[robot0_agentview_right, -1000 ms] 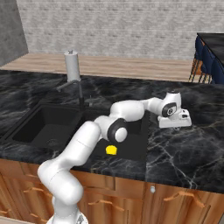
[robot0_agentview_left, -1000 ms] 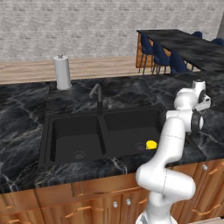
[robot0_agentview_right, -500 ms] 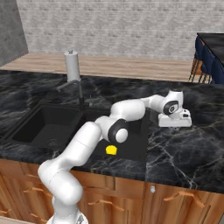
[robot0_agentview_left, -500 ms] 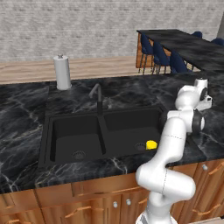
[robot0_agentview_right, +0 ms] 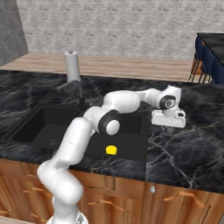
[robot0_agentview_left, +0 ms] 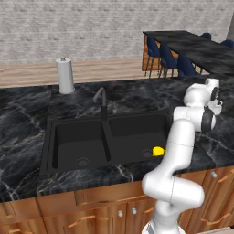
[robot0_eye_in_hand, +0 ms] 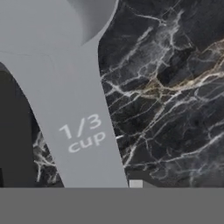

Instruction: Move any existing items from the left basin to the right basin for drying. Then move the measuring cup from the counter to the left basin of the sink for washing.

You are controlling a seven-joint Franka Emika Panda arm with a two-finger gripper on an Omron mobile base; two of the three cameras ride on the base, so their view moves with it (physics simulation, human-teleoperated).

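The measuring cup (robot0_eye_in_hand: 83,127), right of the sink (robot0_agentview_left: 107,137), is judged light, rigid and smooth; its flat handle suits gripping. The gripper (robot0_agentview_right: 173,117) holds it by its handle; finger spread cannot be told.

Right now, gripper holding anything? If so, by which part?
Yes, by the handle. The measuring cup is held in the gripper, its handle marked "1/3 cup" running toward the camera over the counter.

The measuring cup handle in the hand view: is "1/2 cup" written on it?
No. The handle of the measuring cup reads "1/3 cup" in pale letters, above the black marble counter.
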